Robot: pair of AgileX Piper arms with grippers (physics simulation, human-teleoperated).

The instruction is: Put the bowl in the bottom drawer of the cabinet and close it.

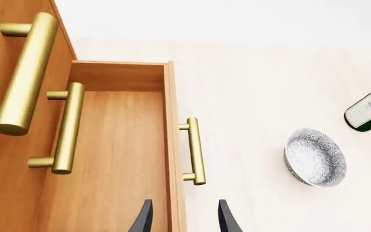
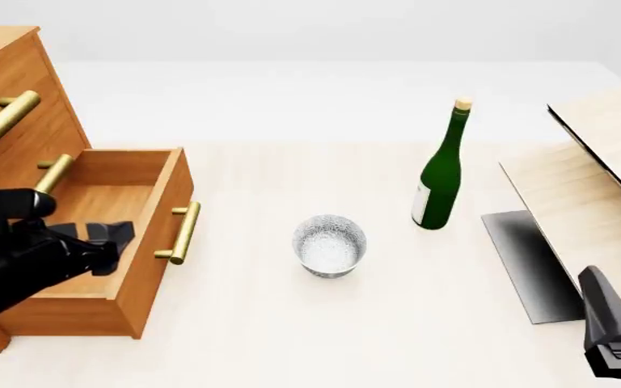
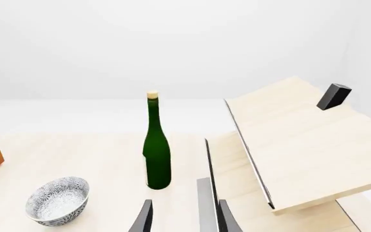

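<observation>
Since the lowest orange-brown wooden drawer (image 2: 127, 234) of the large three-drawer wooden cabinet (image 2: 14, 97) already stands pulled out with nothing in it, your next concern is most likely the small round white bowl with fine grey speckles (image 2: 330, 245). It sits upright on the pale desk (image 2: 289, 339), mouth up, well apart from the drawer front and its brass bar handle (image 2: 184, 233), and between that handle and the tall green glass bottle with a cork (image 2: 441, 171). Your left tool (image 1: 181, 220) hovers over the drawer's front edge, one finger above the drawer floor and the other just outside the front board. The bowl lies off to that tool's inner side, past the handle. Its fingers are parted and released, grasping nothing and touching nothing you can see. Your right tool (image 3: 181, 217) hangs low at the near right corner of the desk, beside the pale light-wood boards (image 2: 601, 170). It too is spread and empty, looking toward the bottle with the bowl nearer and to one side. Being round, the bowl has no long axis to line up on, so any rim approach serves. By my judgement the left arm is the nearer and already next to the drawer. Mind the bottle standing just beside the bowl when you come down on the rim.
</observation>
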